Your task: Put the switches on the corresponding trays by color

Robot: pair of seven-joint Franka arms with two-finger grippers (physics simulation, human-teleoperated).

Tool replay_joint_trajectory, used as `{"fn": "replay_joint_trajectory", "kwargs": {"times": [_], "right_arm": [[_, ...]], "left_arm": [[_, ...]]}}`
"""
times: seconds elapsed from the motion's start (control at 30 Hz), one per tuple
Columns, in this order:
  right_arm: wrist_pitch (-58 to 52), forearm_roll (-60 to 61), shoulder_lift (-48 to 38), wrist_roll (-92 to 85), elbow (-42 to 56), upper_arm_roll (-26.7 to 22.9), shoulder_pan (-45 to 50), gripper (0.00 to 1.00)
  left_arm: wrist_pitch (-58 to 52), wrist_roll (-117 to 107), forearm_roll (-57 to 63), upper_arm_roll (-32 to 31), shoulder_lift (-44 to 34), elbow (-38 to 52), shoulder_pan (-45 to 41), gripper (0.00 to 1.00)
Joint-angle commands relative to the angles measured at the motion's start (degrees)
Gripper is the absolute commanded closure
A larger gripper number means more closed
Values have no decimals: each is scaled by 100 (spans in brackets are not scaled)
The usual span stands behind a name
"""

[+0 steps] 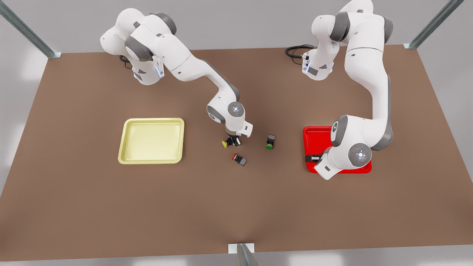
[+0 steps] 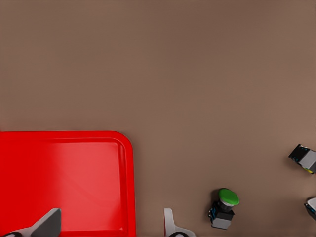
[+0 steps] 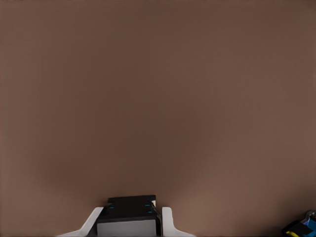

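Observation:
The yellow-capped switch [image 1: 225, 143] is between the pale yellow tray [image 1: 152, 120] and the green-capped switch. My right gripper [image 1: 232, 141] is shut on its dark body [image 3: 129, 217], low by the table. The red-capped switch [image 1: 239, 159] lies on its side just in front of that gripper. My left gripper [image 1: 312, 159] hovers open over the red tray [image 1: 314, 129] at the front view's right. Its fingers [image 2: 49, 224] stand wide apart over the tray's corner [image 2: 129, 168] with nothing between them.
A green-capped switch [image 1: 270, 142] [image 2: 224, 206] lies on the brown table between the red switch and the red tray. The yellow tray holds nothing. A black cable [image 1: 295, 50] is coiled at the back by the far arm's base.

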Motion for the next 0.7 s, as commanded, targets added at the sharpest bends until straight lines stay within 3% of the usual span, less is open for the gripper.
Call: {"fn": "replay_joint_trajectory", "kwargs": {"times": [0.0,0.23,0.37,0.53,0.67], "right_arm": [[0,-2,-1,1,0,0,-4,51],[-26,-2,-80,10,-35,0,-13,51],[-79,7,-564,10,-395,0,-198,51],[-70,7,-1442,-51,-1388,9,-611,51],[-17,7,-2189,-104,-2276,18,-1314,51]], "left_arm": [[0,0,1,-9,0,0,0,0],[-35,9,1,0,-27,0,0,0],[-105,-202,-17,-61,-106,9,-26,0],[324,-2732,-236,-457,-53,26,-386,0],[1063,-5220,-245,-457,562,422,-1099,0]]}}
